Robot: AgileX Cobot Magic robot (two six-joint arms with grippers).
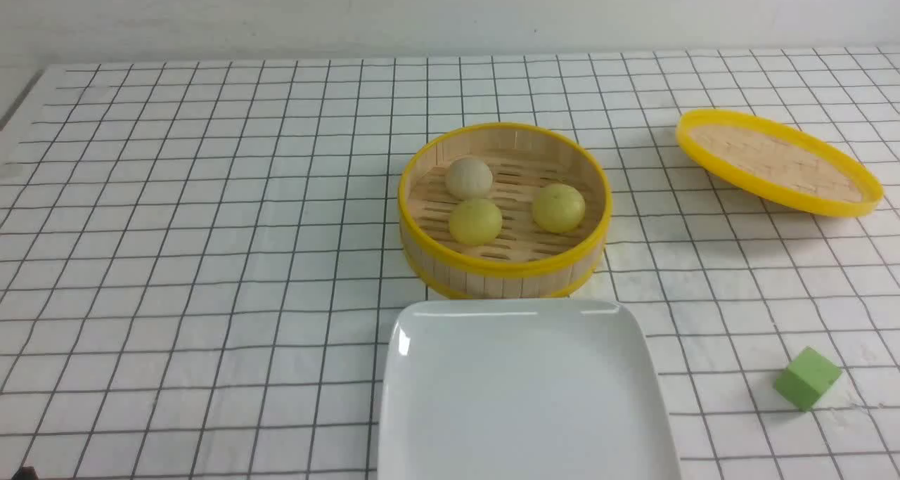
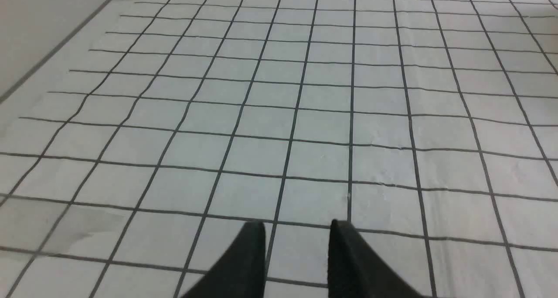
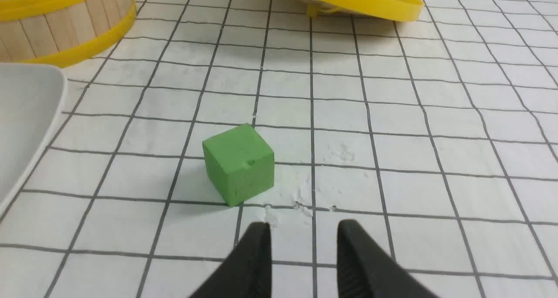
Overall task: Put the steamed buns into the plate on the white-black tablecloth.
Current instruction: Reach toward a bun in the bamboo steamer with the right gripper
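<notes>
Three buns sit in the steamer, just beyond the plate. The left gripper and right gripper are both partly open, gripping nothing, with a green cube near the right one.

We record a white tablecloth ruled with a thin black square grid across the whole frame. At centre frame, the steamer shows pale wooden slats with yellow bands at rim and base. Inside it we note a beige-white bun, a lower yellow-green bun and a right-hand yellow-green bun. The plate, lower centre, is plain glossy white. The lid, upper right, has a yellow rim and a light tan woven face. The cube, lower right, is solid green. The left gripper and right gripper are black.
</notes>
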